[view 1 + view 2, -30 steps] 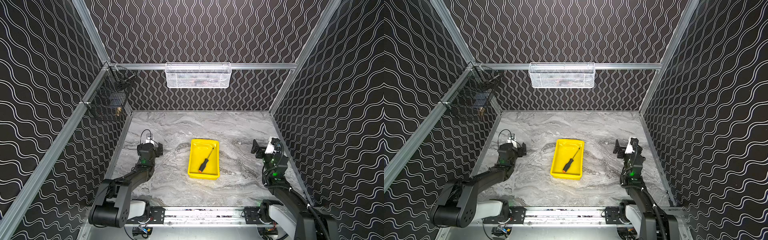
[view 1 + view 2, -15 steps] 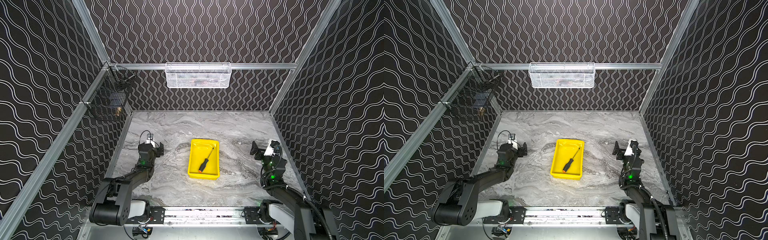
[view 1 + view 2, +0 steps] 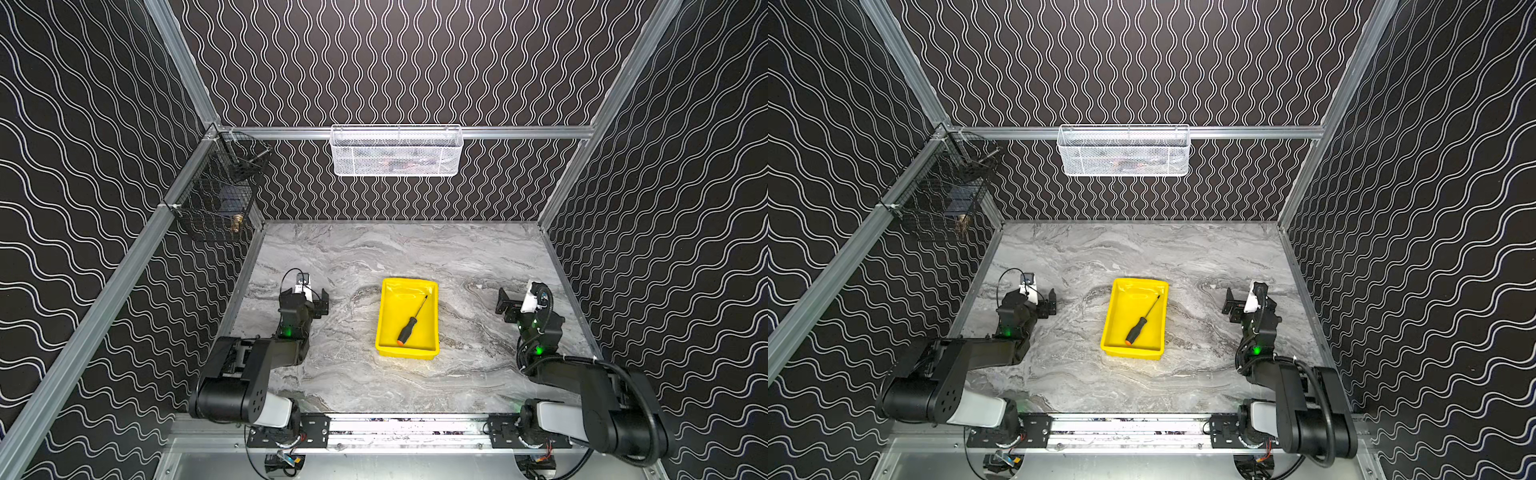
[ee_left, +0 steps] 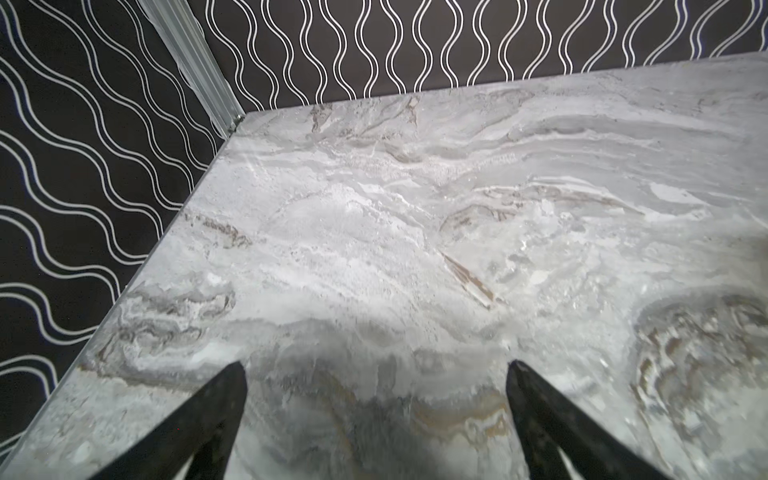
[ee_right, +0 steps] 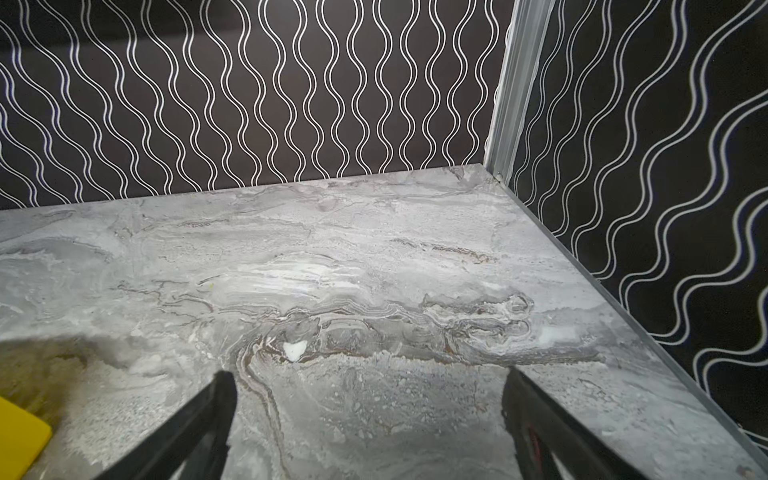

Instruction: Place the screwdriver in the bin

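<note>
Task appears done, judging by how things lie: the screwdriver [image 3: 413, 320] rests flat inside the bin [image 3: 388, 316], just below the middle of both top views. It slants across the yellow floor [image 3: 1121, 311], with its tip toward the bin's upper right corner and its orange butt near the lower wall. No part of it [image 3: 1143, 320] crosses the rim.

The left gripper [image 4: 374, 368] is spread wide and empty over bare table [image 3: 353, 257], left of the bin and well apart from it. The right gripper [image 5: 368, 376] is likewise spread and empty on the right side. Only a yellow corner of the bin [image 5: 16, 428] shows at the lower left edge of the right wrist view.

The screwdriver is probably light and rigid. Its thin round shaft would likely roll or slip between flat pads, and it offers little to bite on. If it had to be lifted again, the black handle would be the better hold, taken across its width around mid-handle, where most of the weight probably sits. The butt lies close to the lower wall, so a finger coming down at that end could strike the sloped plastic and shove the light bin.
</note>
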`<state>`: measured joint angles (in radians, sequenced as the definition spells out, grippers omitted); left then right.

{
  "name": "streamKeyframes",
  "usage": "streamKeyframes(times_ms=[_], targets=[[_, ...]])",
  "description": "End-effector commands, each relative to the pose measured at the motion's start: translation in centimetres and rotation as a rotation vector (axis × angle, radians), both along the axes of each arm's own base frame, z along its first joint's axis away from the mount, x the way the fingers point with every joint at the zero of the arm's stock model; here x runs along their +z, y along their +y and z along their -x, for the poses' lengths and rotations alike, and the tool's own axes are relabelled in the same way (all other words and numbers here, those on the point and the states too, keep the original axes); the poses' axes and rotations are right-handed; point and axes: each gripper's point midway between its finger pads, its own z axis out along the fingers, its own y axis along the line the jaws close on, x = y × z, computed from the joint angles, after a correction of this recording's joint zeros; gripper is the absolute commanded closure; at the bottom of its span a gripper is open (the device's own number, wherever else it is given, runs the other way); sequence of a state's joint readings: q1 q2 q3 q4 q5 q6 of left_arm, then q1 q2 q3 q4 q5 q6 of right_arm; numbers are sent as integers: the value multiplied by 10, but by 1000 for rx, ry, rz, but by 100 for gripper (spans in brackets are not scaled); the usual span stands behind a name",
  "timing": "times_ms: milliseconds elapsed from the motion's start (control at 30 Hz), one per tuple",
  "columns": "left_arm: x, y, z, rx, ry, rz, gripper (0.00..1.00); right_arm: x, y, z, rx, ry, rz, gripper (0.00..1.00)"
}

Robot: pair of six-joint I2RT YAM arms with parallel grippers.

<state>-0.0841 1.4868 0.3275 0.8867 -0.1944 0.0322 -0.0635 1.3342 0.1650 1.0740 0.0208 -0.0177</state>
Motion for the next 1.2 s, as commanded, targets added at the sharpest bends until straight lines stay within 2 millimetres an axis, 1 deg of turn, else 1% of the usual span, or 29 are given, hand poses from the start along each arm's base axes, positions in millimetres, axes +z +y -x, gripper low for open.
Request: streamKeyframes(times_ms=[0,33,100,167,200,233,267,333,467,500,533,600,633,700,733,833,900,967,1067,1167], targets=[[7,-2,-13,-18,-45,2,1,21,3,-13,22,-82,-5,0],[1,-3,-15,-24,-27,6,1,16,3,-17,20,-60,-8,1],[-4,-3,-18,-27,-21,9,1,10,2,-23,20,-34,-10,0],[-11,-2,-21,-26,-4,10,1,0,3,-29,23,-4,-10,0],[-13,-2,-21,-24,5,11,1,-8,3,-33,24,18,-11,0],[-13,-2,-21,-26,8,16,1,-8,2,-35,24,0,-25,0],[-12,-2,-22,-27,-1,18,1,-10,-2,-33,-5,11,-27,0],[-14,-2,-21,-28,12,17,1,-14,-3,-35,-9,53,-32,0],[-13,0,-22,-24,5,7,1,-9,-3,-34,-6,8,-27,0],[-17,-9,-21,-74,20,14,1,-11,-3,-34,-10,27,-31,0],[-15,-17,-23,-125,-3,5,1,-12,-3,-34,-11,36,-37,0],[-16,-20,-17,-147,-9,9,1,-10,-6,-31,-27,12,-43,0],[-14,-23,-18,-164,-24,6,1,-7,-9,-29,-46,-14,-43,0],[-16,-24,-17,-168,-10,11,1,-5,-15,-22,-85,-34,-46,0],[-14,-22,-18,-161,-23,6,1,-1,-13,-16,-72,-59,-37,0],[-15,-22,-17,-159,-22,6,1,6,18,-10,98,-107,28,0],[-16,-21,-18,-152,-7,7,1,1,24,-12,130,-79,37,0],[-18,-16,-21,-121,0,10,1,-1,21,-18,116,-64,30,0],[-17,-15,-21,-113,-2,6,1,-8,14,-29,74,-1,2,0],[-17,-15,-21,-113,-3,6,1,-9,5,-32,21,3,-10,0]])
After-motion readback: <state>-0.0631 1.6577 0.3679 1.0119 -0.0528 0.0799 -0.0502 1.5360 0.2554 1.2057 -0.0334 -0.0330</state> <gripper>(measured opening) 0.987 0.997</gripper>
